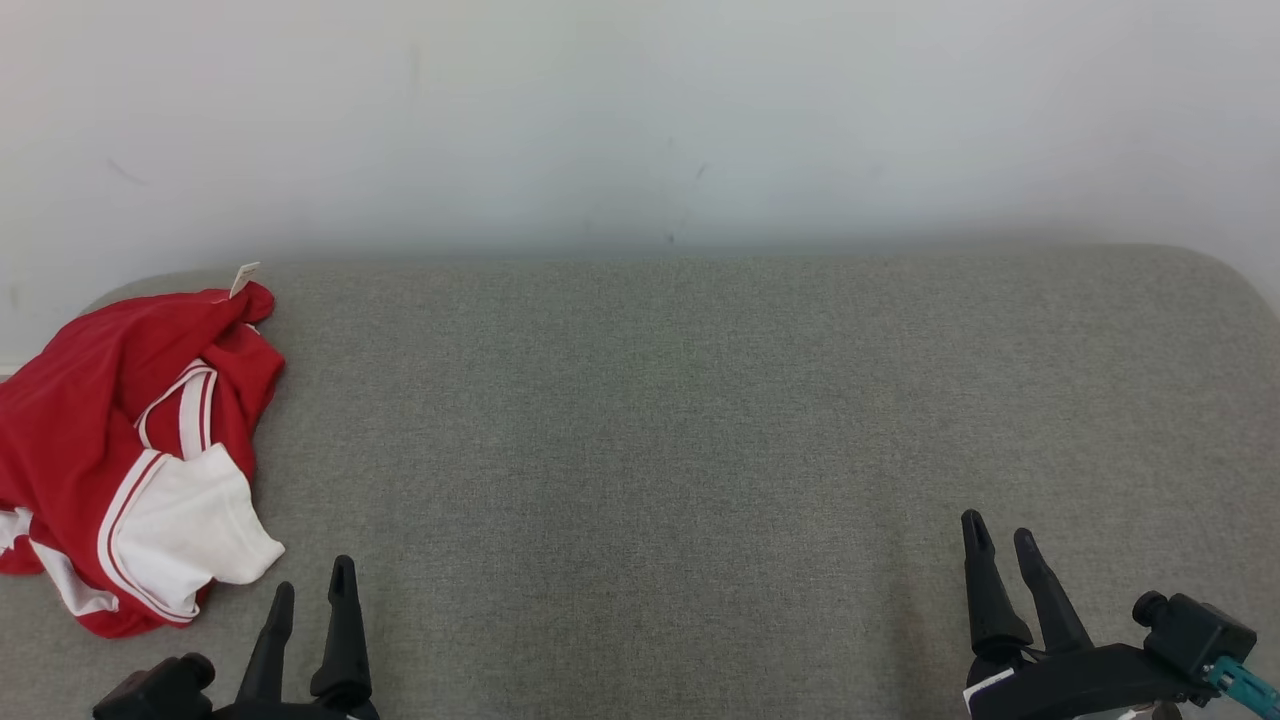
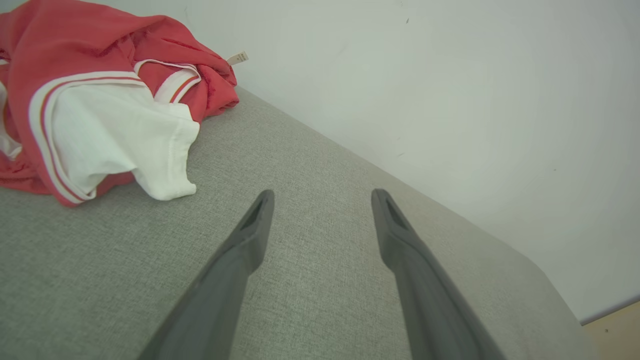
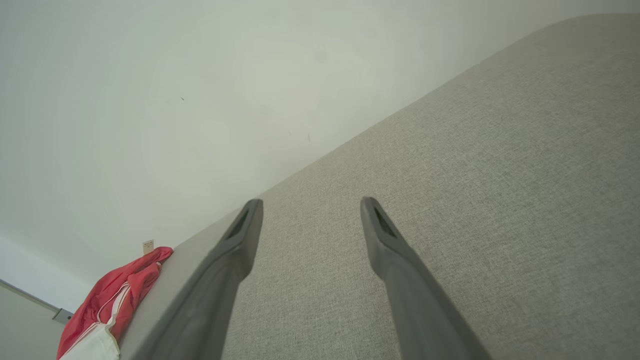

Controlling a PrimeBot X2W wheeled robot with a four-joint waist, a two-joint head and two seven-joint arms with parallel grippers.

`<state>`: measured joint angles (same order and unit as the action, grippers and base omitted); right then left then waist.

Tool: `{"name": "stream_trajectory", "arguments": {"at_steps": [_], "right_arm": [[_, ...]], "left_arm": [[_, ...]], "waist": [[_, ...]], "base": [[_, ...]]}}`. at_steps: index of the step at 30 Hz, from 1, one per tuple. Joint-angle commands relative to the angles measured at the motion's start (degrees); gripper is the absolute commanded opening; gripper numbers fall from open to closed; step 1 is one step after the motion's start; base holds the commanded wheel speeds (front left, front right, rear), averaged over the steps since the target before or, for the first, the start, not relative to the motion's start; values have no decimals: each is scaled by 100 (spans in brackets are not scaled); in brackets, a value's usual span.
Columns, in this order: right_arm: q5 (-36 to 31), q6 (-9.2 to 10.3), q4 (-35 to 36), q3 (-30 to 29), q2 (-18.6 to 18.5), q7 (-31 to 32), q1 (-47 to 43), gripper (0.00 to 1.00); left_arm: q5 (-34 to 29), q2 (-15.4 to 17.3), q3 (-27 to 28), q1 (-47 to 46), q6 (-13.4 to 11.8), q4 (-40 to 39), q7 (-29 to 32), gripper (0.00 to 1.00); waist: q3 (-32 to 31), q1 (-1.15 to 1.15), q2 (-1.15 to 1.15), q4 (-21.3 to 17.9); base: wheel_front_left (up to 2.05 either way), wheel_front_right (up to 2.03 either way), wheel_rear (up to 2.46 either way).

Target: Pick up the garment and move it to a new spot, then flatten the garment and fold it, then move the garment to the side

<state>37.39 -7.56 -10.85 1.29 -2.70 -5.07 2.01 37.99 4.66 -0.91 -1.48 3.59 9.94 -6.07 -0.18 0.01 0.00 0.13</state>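
Now | left hand (image 1: 314,576), right hand (image 1: 998,527) spread, empty | risk: garment (image 1: 120,450) bunched at tabletop (image 1: 650,450) edge; shallow pinch may drag it off

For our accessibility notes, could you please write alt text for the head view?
A crumpled red and white garment lies at the far left of a grey fabric surface against a pale wall. The left gripper and right gripper sit at the bottom corners, jaws open and empty.
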Motion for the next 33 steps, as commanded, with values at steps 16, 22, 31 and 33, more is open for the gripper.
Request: {"name": "stream_trajectory", "arguments": {"at_steps": [16, 22, 31, 33], "right_arm": [[-1163, 8, 337, 52, -21, -135, -105, 100], [-1459, 9, 409, 27, -21, -174, -129, 100], [-1898, 10, 530, -5, -22, -222, -187, 100], [-1972, 10, 557, -10, -22, -230, -201, 100]], "left_arm": [[-1009, 154, -97, 106, -109, -332, -156, 100], [-1218, 192, -122, 131, -121, -462, -125, 100], [-1482, 223, -57, 233, -186, -648, -194, 100], [-1545, 226, -40, 248, -202, -670, -226, 100]], "waist": [[-33, -1, 0, 11], [-36, -1, 0, 27], [-40, -1, 0, 58], [-40, -1, 0, 61]], "base": [[0, 0, 0], [0, 0, 0], [0, 0, 0], [0, 0, 0]]}}
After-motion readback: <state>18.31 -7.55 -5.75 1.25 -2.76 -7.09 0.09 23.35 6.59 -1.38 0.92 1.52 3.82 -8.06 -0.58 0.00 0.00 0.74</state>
